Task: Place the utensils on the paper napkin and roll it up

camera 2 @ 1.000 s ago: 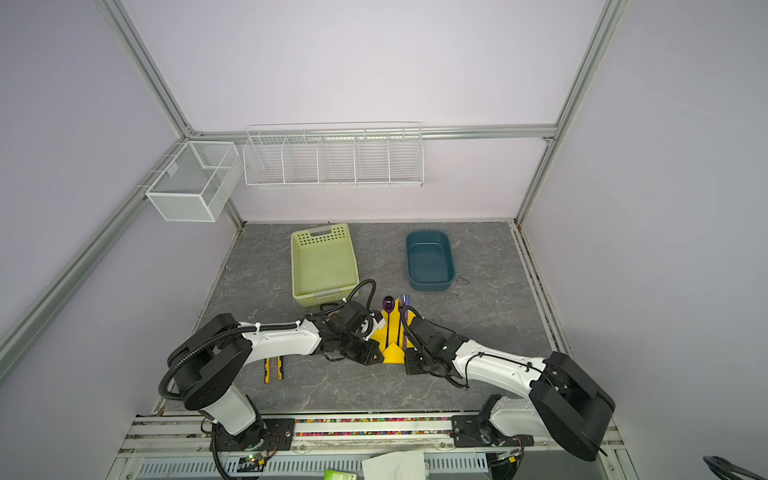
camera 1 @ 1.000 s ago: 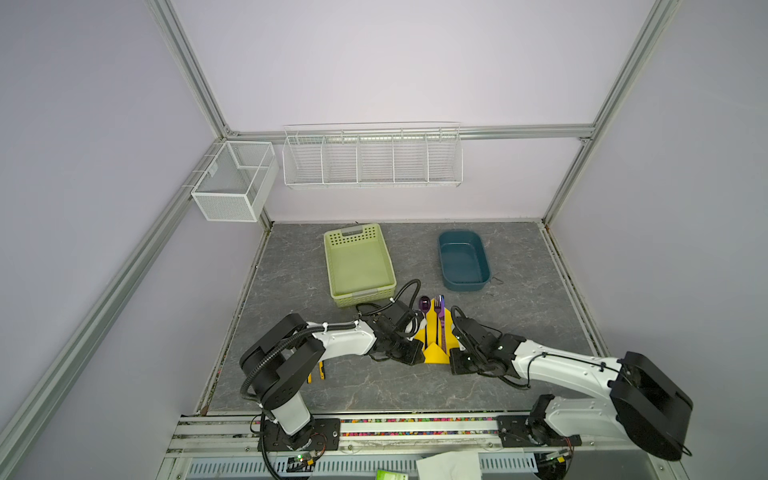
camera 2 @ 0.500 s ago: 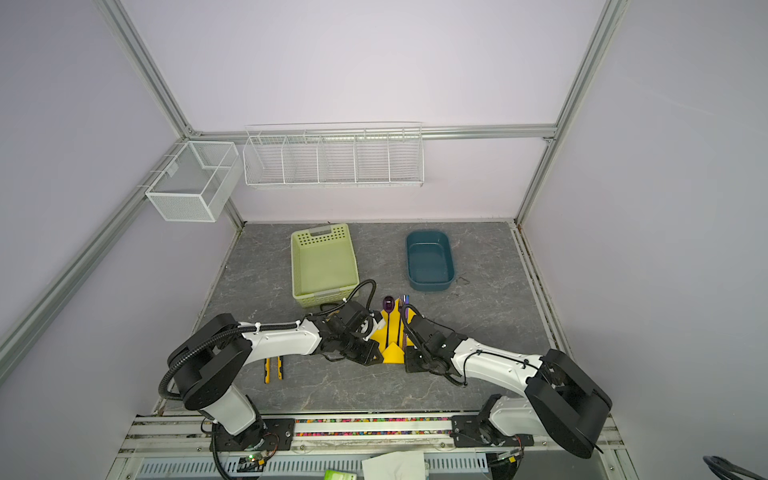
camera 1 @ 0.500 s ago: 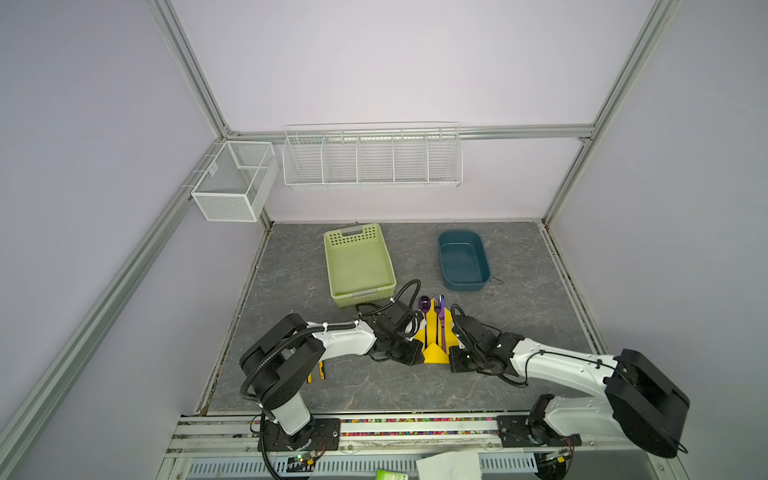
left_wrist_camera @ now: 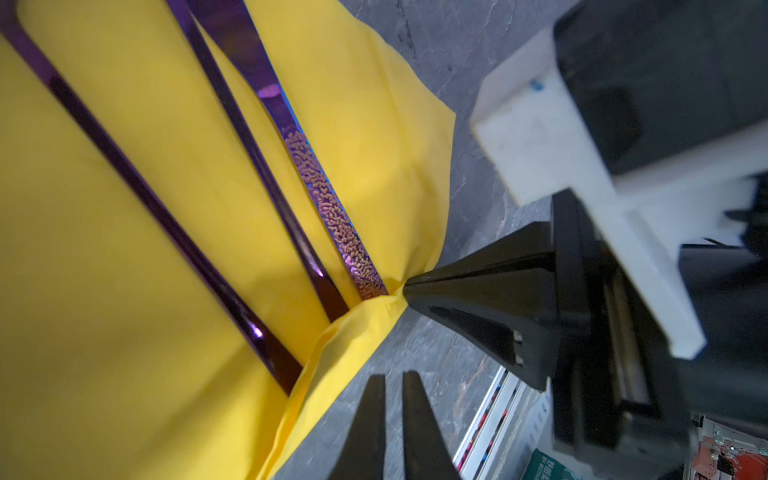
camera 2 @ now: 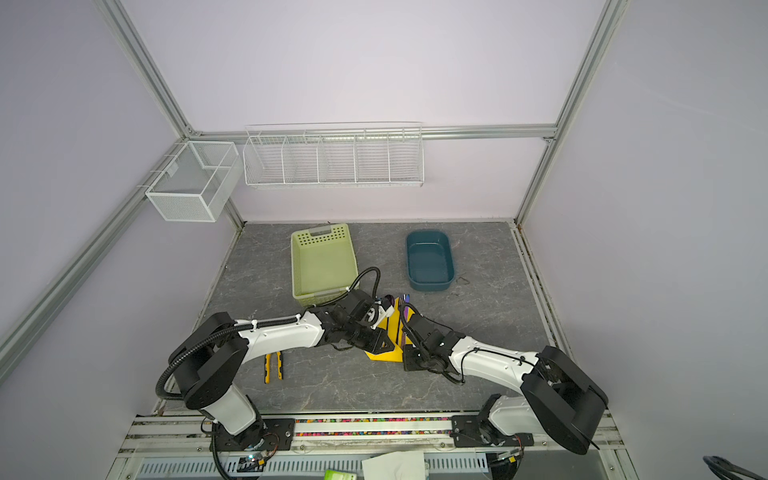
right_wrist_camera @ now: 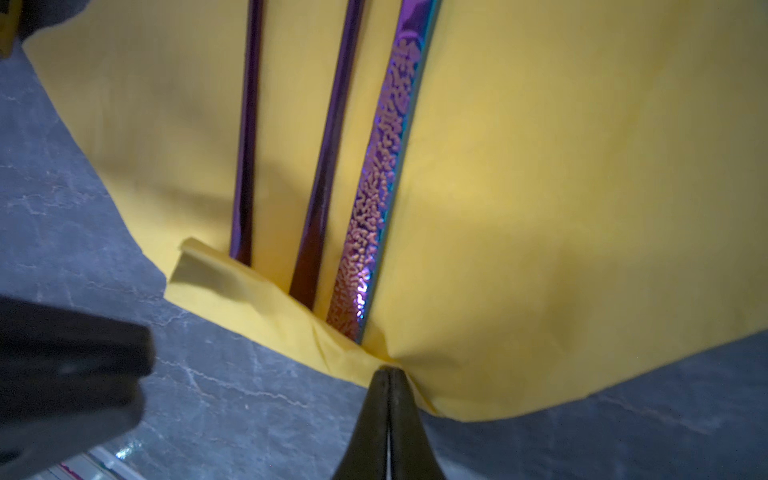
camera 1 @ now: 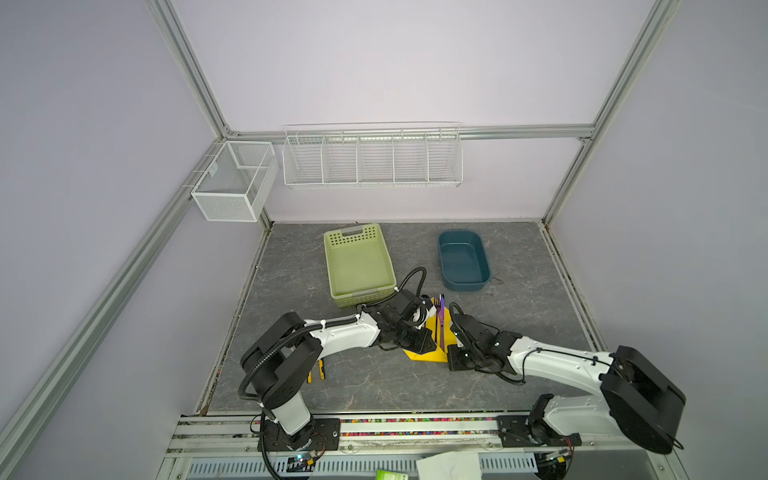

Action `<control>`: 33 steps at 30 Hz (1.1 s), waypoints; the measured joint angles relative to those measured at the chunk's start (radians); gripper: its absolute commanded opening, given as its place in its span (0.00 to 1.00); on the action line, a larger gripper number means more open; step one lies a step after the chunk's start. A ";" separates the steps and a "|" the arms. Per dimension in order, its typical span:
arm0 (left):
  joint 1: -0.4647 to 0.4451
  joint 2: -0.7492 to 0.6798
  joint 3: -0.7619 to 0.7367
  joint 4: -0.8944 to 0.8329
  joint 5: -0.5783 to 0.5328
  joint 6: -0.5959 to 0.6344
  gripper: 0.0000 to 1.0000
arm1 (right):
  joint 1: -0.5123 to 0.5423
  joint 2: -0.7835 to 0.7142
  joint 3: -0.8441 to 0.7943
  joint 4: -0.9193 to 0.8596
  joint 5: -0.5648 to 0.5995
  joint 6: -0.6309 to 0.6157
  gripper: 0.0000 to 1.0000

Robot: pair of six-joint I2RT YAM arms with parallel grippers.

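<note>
The yellow paper napkin [camera 1: 428, 354] [camera 2: 384, 355] lies on the grey table between both arms. Three utensils [right_wrist_camera: 374, 174] [left_wrist_camera: 328, 203] rest on it side by side: two slim dark purple handles and one textured iridescent one. Their purplish heads [camera 1: 440, 298] point to the back. The napkin's near edge [right_wrist_camera: 249, 291] is folded up over the handle ends. My right gripper [right_wrist_camera: 388, 369] [left_wrist_camera: 409, 286] is shut on that folded edge. My left gripper [left_wrist_camera: 392, 376] is slightly open and empty, over bare table just off the napkin's edge.
A green basket [camera 1: 359, 262] and a blue tub [camera 1: 463, 259] stand behind the napkin. Yellow-handled pliers [camera 1: 316, 370] [camera 2: 273, 368] lie near the left arm's base. One white wire basket hangs on the back wall, another on the left wall.
</note>
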 measured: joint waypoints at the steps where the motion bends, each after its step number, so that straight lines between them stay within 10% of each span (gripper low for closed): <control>1: 0.000 0.007 0.003 0.000 0.000 0.000 0.11 | 0.000 0.000 0.001 0.000 -0.001 0.000 0.12; 13: 0.000 0.060 0.018 0.007 -0.011 -0.004 0.09 | -0.069 -0.085 0.026 -0.087 -0.021 0.006 0.34; 33: 0.000 0.096 0.030 0.011 -0.024 -0.015 0.09 | -0.620 -0.181 -0.126 -0.029 -0.466 0.008 0.61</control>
